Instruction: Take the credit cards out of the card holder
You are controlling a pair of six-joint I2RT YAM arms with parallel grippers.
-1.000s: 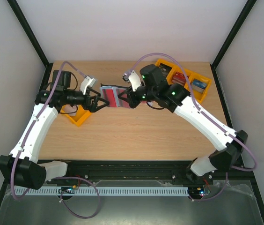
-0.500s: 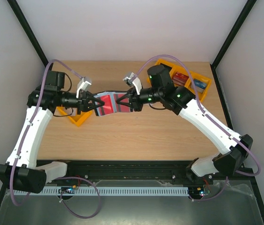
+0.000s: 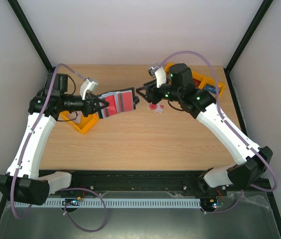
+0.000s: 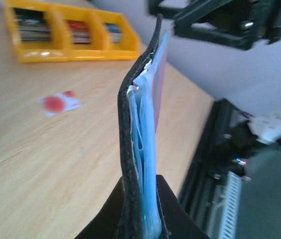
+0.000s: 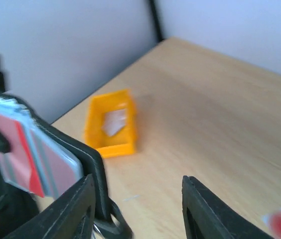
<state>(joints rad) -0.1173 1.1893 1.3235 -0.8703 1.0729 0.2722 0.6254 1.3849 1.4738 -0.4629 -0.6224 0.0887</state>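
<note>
My left gripper [image 3: 96, 105] is shut on the near edge of the card holder [image 3: 118, 102], a black case held above the table with its red-and-grey inside facing up. The left wrist view shows the card holder [image 4: 138, 119] edge-on, its blue pockets pinched between my left gripper [image 4: 143, 211]. One credit card [image 3: 155, 107], pale with a red blotch, lies flat on the wood; the same credit card [image 4: 59, 103] shows from the left wrist. My right gripper [image 3: 143, 95] hangs open and empty just right of the holder. From the right wrist, the right gripper [image 5: 138, 211] has the card holder [image 5: 46, 159] beside its left finger.
A small yellow bin [image 3: 83, 123] with a pale card in it sits under the left arm. A row of yellow trays [image 3: 206, 85] with stacks of cards stands at the back right. Black frame posts rise at the table's far corners.
The left gripper shut on the holder and lifted it leftward. The right gripper opened and drew back to the right. A card now lies on the table below it.
</note>
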